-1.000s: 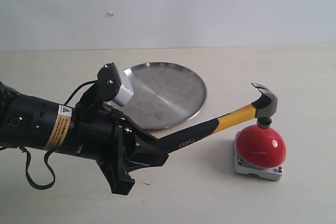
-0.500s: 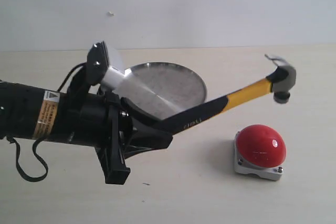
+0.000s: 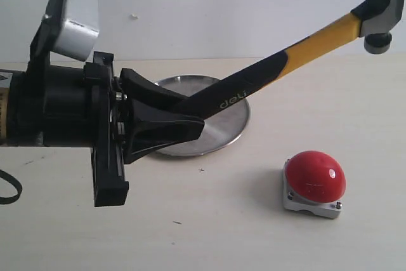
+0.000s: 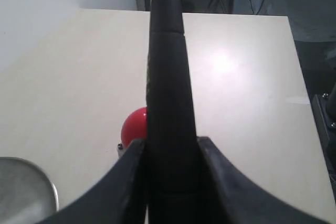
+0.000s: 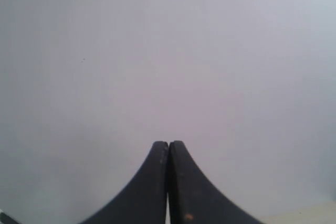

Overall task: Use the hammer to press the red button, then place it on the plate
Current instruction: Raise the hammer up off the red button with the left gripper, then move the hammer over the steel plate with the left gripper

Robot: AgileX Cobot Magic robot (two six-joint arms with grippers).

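Observation:
My left gripper (image 3: pixel 190 115) is shut on the black grip of the hammer (image 3: pixel 298 52), which slants up to the right. Its grey head (image 3: pixel 379 11) hangs high in the air, well above and right of the red button (image 3: pixel 314 176). The button sits untouched on its silver base at the lower right. Behind the gripper lies the silver plate (image 3: pixel 219 125), partly hidden by it. In the left wrist view the hammer handle (image 4: pixel 169 103) runs between the fingers (image 4: pixel 128 174), with the button (image 4: pixel 134 125) and the plate rim (image 4: pixel 31 182) beside it. My right gripper (image 5: pixel 168 145) is shut on nothing, facing a blank wall.
The pale tabletop (image 3: pixel 209 233) spreads around the button and plate, with a white wall behind. The left arm's black body and its grey camera box (image 3: pixel 75 20) fill the left side of the exterior view.
The left arm has risen and swung the hammer upward. The head went from resting on the red button to high above it. The button stays put.

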